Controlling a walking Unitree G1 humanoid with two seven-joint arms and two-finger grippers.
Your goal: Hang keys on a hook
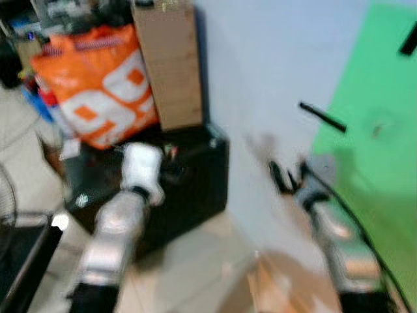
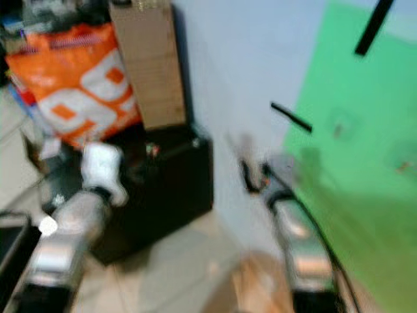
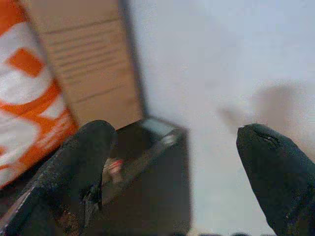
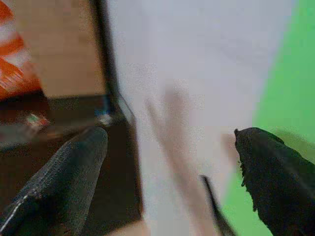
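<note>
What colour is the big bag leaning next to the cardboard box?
Orange with white markings; the bag shows best in the left eye view.

We face a wall [image 1: 260,78]. To our left a box [image 1: 189,189] sits on the floor against it, with a carton [image 1: 169,65] standing on top and a bag [image 1: 98,85] leaning left of the carton. A panel [image 1: 371,150] covers the wall on our right.

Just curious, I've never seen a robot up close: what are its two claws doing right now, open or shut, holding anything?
Left gripper: open, fingers spread wide, nothing between them.
Right gripper: open, fingers apart, holding nothing.
</note>
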